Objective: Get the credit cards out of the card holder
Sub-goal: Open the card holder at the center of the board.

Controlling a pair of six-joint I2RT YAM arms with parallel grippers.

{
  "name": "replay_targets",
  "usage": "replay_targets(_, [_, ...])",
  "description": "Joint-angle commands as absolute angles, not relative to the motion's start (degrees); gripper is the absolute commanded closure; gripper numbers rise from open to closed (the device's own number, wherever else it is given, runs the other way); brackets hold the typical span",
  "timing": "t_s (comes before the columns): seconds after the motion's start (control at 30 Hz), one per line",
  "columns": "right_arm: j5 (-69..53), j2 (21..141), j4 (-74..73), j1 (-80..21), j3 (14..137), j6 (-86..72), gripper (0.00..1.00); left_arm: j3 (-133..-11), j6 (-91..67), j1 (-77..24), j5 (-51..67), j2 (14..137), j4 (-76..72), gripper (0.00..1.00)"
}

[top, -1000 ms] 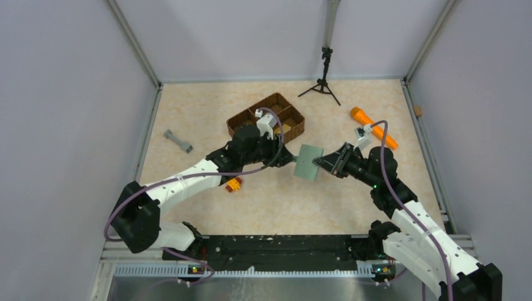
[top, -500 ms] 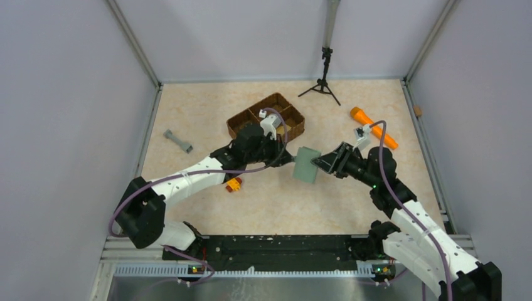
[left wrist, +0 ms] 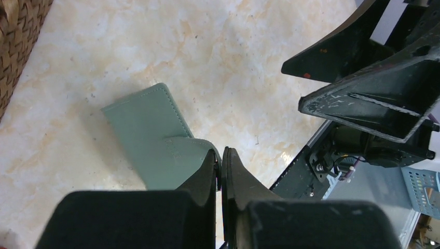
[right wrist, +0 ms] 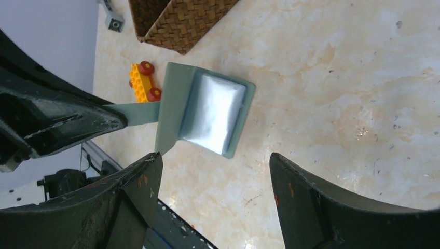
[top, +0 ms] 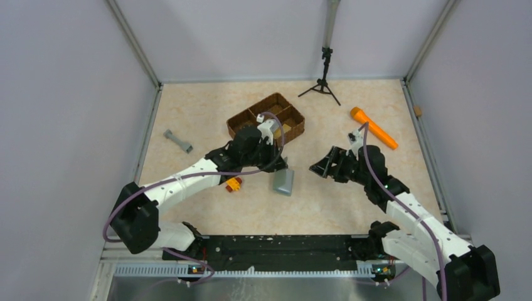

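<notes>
The grey-green card holder [top: 283, 182] hangs by its tab from my left gripper [top: 283, 167], just above the table in front of the basket. In the left wrist view the jaws [left wrist: 221, 155] are pressed together on the holder's tab, with the holder's outer face [left wrist: 148, 132] beyond them. The right wrist view shows the holder's inner face [right wrist: 174, 98] open, with a pale silvery panel [right wrist: 214, 111] in its pocket. I cannot tell whether that panel is one of the credit cards or the clear pocket. My right gripper [right wrist: 214, 158] is open and empty, a little to the right of the holder [top: 321, 168].
A brown woven basket [top: 266, 119] stands behind the left gripper. A yellow toy brick with red wheels [top: 233, 184] lies left of the holder. An orange cylinder [top: 373, 127] lies at the right, a grey dumbbell-shaped piece [top: 178, 141] at the left, and a small tripod [top: 324, 78] at the back.
My right gripper opened, let go of the card holder and moved down. My left gripper shut on the holder's tab and hardly moved.
</notes>
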State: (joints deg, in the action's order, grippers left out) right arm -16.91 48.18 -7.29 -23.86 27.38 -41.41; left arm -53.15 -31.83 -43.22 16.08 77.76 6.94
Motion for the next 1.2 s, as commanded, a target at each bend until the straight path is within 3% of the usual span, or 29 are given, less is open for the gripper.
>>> replay_targets(0.0, [-21.3, 48.0, -3.9, -24.3, 27.3, -38.4, 0.24, -55.5, -32.1, -43.2, 16.4, 77.7, 9.2, 1.0])
replay_targets(0.37, [-22.7, 52.1, -3.6, -24.9, 25.0, -37.9, 0.41, -52.4, -33.9, -43.2, 7.6, 77.9, 14.8, 1.0])
replay_targets(0.73, [-10.5, 58.8, -4.4, -31.4, 25.5, -42.7, 0.31, -51.0, -29.7, -43.2, -5.1, 81.4, 24.3, 1.0])
replay_targets(1.17, [-11.5, 69.4, 7.8, -34.3, 24.7, -48.5, 0.48, -54.9, -24.4, -48.4, -21.8, 89.3, 35.7, 1.0])
